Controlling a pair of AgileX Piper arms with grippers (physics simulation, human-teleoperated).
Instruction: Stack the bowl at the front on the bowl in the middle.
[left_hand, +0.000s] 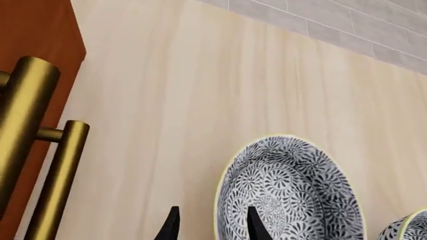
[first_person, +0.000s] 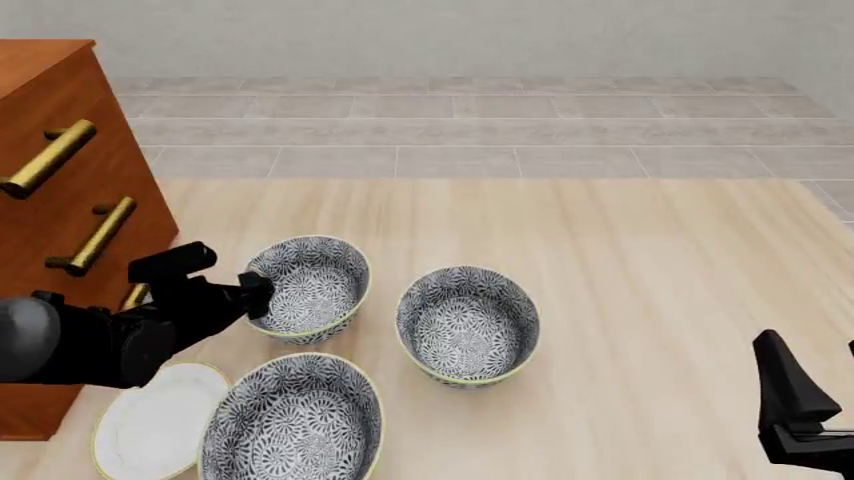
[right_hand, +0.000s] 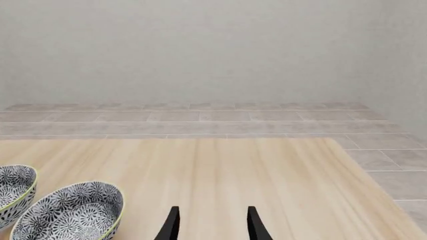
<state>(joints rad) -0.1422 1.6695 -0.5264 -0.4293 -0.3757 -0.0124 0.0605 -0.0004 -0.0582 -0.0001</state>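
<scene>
Front bowl (first_person: 294, 422) sits upright, mouth up, round with no long axis, at the desk's (first_person: 641, 260) near edge beside a flat white plate (first_person: 154, 420). Three floral grey-and-white bowls: the middle bowl (first_person: 469, 323) and a third (first_person: 307, 288). Left gripper (left_hand: 210, 227) straddles the third's rim, jaws spread; right gripper (right_hand: 210, 225) spread, empty.

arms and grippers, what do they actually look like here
Both arms are matte black. The left arm is bulky, with a rounded grey-black segment near the picture's edge, boxy black blocks toward the wrist, and a short blunt left gripper. The right gripper shows a tapering, pointed black finger on a dark base. In both wrist views the fingers are thin black blades. No cables or markings are visible.
</scene>
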